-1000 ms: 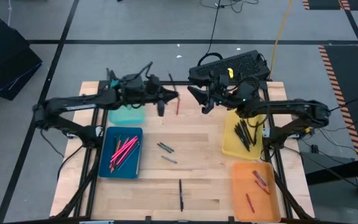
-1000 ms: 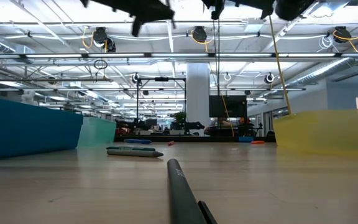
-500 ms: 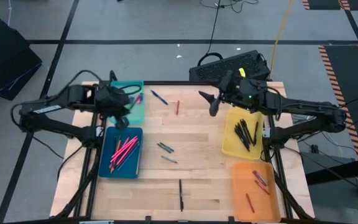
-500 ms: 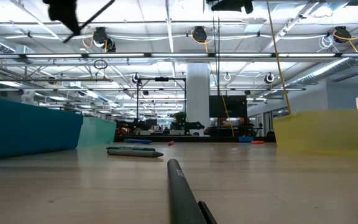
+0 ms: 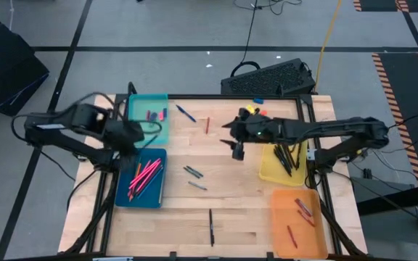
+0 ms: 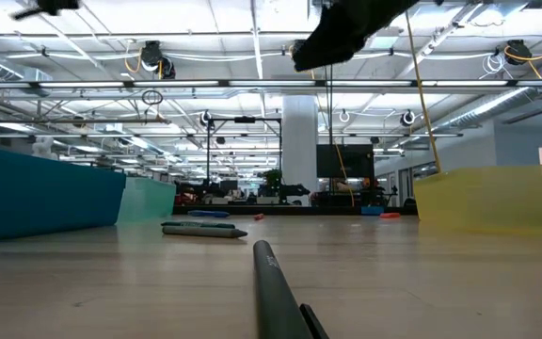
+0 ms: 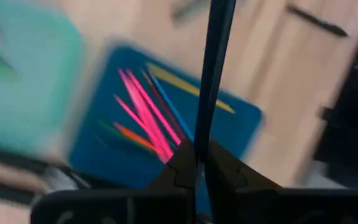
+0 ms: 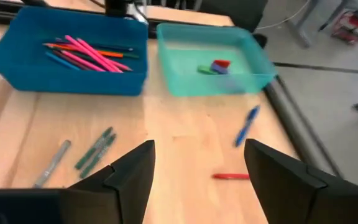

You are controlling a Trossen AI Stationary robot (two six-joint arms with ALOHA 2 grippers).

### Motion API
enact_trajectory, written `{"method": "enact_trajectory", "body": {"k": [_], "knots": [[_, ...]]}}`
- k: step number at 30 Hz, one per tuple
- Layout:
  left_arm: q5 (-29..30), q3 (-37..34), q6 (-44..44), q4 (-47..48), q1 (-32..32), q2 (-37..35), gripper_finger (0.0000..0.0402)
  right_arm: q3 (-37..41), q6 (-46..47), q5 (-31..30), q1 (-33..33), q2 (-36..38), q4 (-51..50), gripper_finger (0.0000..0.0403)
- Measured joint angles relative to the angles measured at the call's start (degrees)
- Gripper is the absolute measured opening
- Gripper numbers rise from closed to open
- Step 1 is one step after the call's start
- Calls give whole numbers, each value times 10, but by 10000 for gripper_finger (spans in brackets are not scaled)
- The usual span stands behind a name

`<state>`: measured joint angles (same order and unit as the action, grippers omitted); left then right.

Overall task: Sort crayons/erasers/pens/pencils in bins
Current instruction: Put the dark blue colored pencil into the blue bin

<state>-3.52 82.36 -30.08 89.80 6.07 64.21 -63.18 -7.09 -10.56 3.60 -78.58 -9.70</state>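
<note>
My left gripper [image 5: 130, 145] hangs over the dark blue bin [image 5: 142, 190], which holds pink pencils [image 7: 145, 118], and is shut on a long thin dark blue stick [image 7: 213, 68]. The teal bin [image 5: 149, 125] holds erasers [image 8: 216, 65]. My right gripper [image 5: 236, 150] stands open and empty over the table's middle, with a red crayon [image 8: 232, 176] and a blue pen [image 8: 245, 126] lying on the wood beyond it. The yellow bin [image 5: 267, 168] holds dark pens and the orange bin [image 5: 285, 206] holds crayons. My left gripper pinches the dark blue stick [image 7: 199, 142] between its two fingers, near one end. The stick runs out sideways from the fingertips, across them. It is lifted clear, above the dark blue bin.
Two grey-green pens [image 5: 192, 172] [image 5: 197, 185] lie mid-table and a black pen [image 5: 211, 227] lies near the front edge. Small red, yellow and blue pieces [image 5: 252, 110] sit at the far edge. A black case [image 5: 267, 76] lies behind the table.
My left gripper has swung from the table's far middle toward the left edge and then nearer, over the dark blue bin. My right gripper has come toward the near edge, from beside the yellow bin's far end out over the table's middle.
</note>
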Motion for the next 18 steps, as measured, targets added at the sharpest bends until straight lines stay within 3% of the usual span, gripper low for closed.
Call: {"method": "enact_trajectory", "body": {"k": [4, 8, 11, 14, 18], "knots": [[-82, -61, -180, 2, 66, 2, 12, 1, 31, 27, -2, -38, 40, 236], [-117, -140, -301, -5, 135, 2, 12, 1, 21, 33, -16, -52, 51, 236], [-126, -210, -343, -56, 158, 2, 12, 1, -5, 17, -29, -69, 31, 233], [-127, -286, -356, -166, 161, 3, 12, 1, -25, 16, -45, -113, 33, 226], [-151, -372, -383, -275, 162, 13, 12, -1, 11, 18, -75, -180, 95, 222]]}}
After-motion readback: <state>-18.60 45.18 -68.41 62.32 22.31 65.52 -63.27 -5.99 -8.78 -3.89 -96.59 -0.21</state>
